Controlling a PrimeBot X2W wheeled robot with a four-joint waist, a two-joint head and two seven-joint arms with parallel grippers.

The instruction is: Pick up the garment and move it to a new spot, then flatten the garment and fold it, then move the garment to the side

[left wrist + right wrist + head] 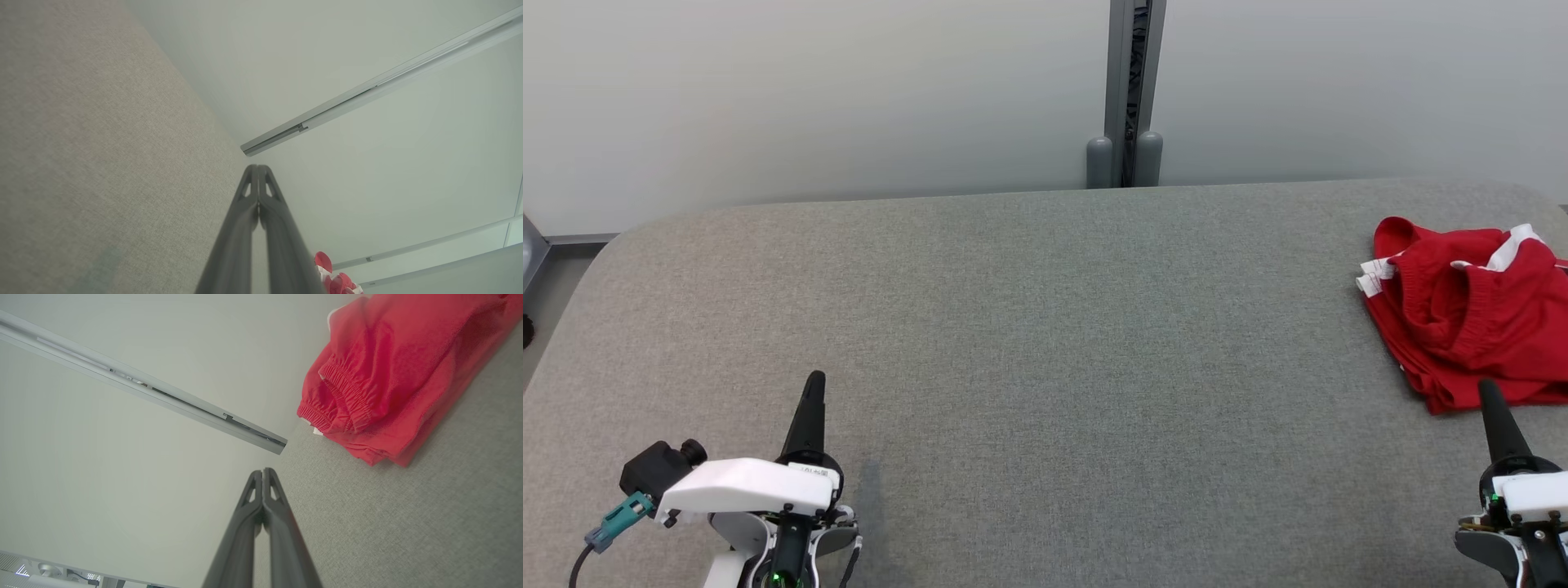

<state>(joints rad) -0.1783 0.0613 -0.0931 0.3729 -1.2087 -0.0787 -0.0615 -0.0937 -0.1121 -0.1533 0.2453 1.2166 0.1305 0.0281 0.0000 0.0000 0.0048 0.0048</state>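
Note:
The garment [1470, 310] is a red piece with white trim and an elastic waistband, lying bunched in a loose fold at the far right of the grey table [1045, 343]. It also shows at the upper right of the right wrist view as the garment [392, 375], and as a small red patch of the garment [337, 279] low in the left wrist view. My right gripper [1490, 390] is shut and empty, its tip just at the garment's near edge. My left gripper [814, 380] stands shut and empty at the lower left, far from the cloth.
A pale wall runs behind the table, with a grey vertical post [1131, 90] at its middle. The table's rounded left corner [605, 245] drops to the floor. Wide bare grey cloth surface lies between the two grippers.

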